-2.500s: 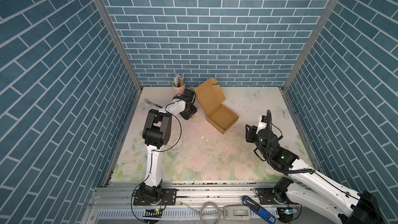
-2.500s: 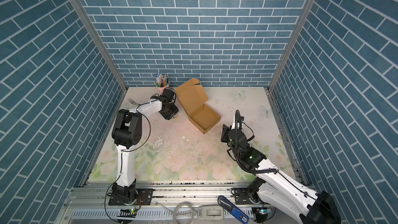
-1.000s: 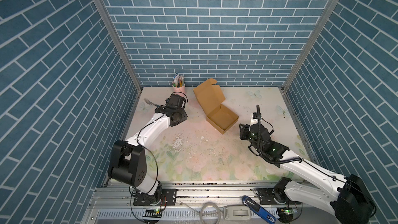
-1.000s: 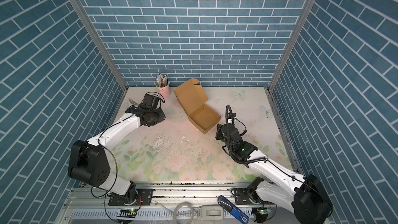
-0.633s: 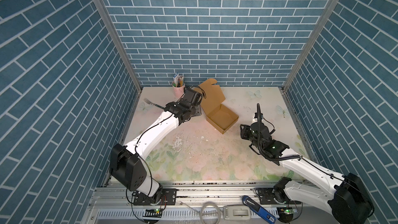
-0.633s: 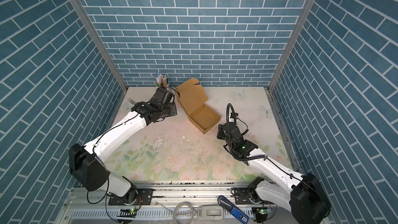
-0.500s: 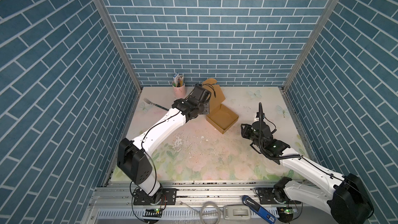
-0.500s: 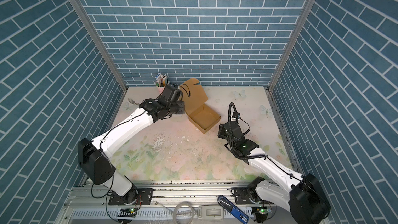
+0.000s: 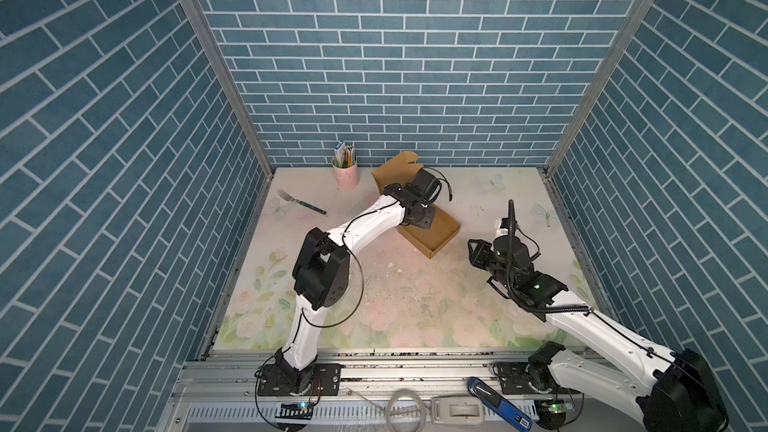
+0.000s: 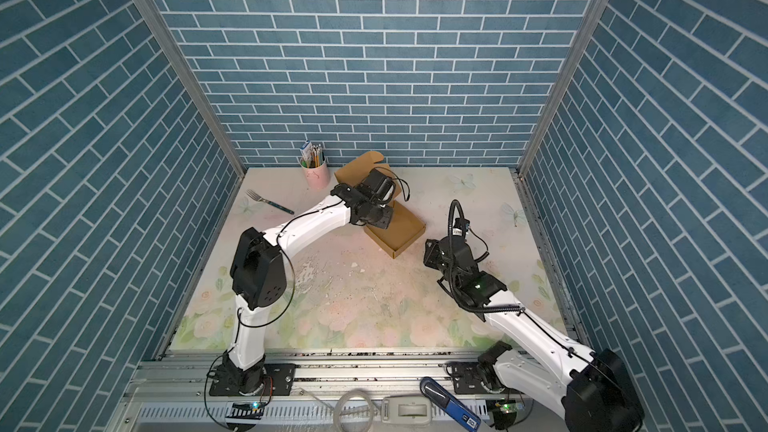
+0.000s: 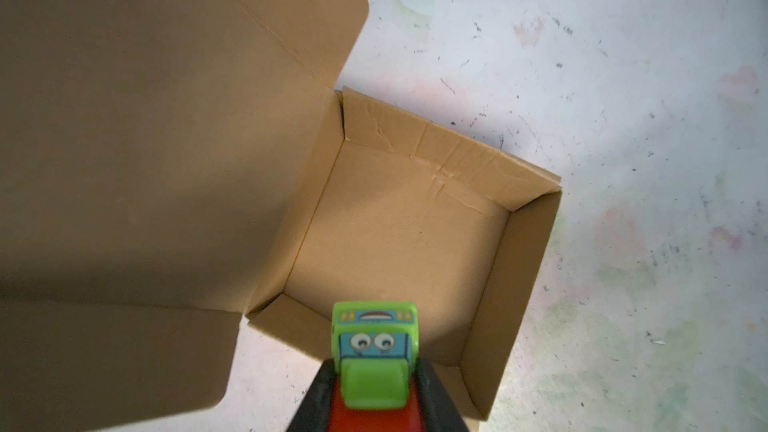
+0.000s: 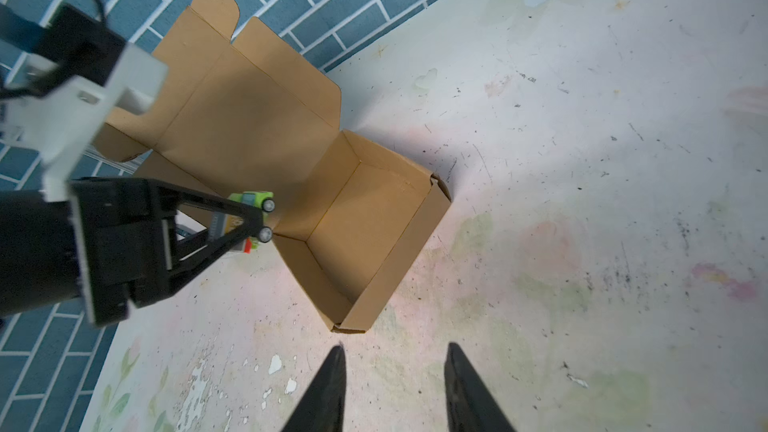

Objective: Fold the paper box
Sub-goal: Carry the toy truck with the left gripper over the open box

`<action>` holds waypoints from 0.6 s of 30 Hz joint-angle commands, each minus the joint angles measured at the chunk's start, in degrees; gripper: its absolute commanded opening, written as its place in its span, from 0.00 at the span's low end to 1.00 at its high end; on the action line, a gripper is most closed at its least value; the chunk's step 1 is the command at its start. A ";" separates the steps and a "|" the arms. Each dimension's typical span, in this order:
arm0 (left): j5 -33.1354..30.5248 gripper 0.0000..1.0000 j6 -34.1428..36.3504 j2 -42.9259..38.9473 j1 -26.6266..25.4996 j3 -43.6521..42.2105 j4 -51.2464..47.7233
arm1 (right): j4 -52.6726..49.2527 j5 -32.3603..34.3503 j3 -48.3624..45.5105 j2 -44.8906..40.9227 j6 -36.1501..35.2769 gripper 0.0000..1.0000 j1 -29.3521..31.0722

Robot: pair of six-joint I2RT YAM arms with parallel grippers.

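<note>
The paper box (image 9: 440, 236) (image 10: 405, 232) is a brown cardboard tray at the back middle of the mat. Its lid (image 9: 395, 172) stands open behind it. My left gripper (image 9: 422, 220) (image 11: 374, 380) is shut on a small green toy car (image 11: 374, 342) (image 12: 251, 201). It holds the car just above the tray's side wall, close to the lid's hinge. The tray's floor (image 11: 395, 222) (image 12: 365, 222) is bare. My right gripper (image 9: 473, 249) (image 12: 395, 351) is open and holds nothing. It hovers low over the mat, a short way from the tray's near corner.
A pink cup of pencils (image 9: 345, 168) stands at the back wall, left of the lid. A fork (image 9: 301, 201) lies at the back left. White flakes (image 9: 390, 272) dot the floral mat in front of the box. Blue brick walls close three sides.
My left arm has swung from the back left, near the cup, over to the box's left wall, carrying the toy car. My right gripper has barely moved.
</note>
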 commanded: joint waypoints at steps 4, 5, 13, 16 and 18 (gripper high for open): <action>2.52 0.32 1.99 6.46 -0.51 6.13 -2.09 | -2.23 0.88 -0.54 -0.40 0.05 0.40 -0.39; 2.68 0.32 2.12 7.57 -0.60 6.83 -2.35 | -2.23 0.96 -0.42 -0.05 -0.05 0.40 -0.39; 2.66 0.32 1.73 11.96 -0.95 7.85 -2.72 | -2.15 1.31 0.46 1.66 -1.38 0.40 -0.47; 2.83 0.34 1.56 12.89 -0.99 8.49 -2.94 | -2.06 1.62 0.40 1.89 -1.50 0.40 -0.47; 2.63 0.34 1.38 13.42 -1.04 8.93 -3.37 | -2.06 1.58 0.30 1.96 -1.54 0.40 -0.56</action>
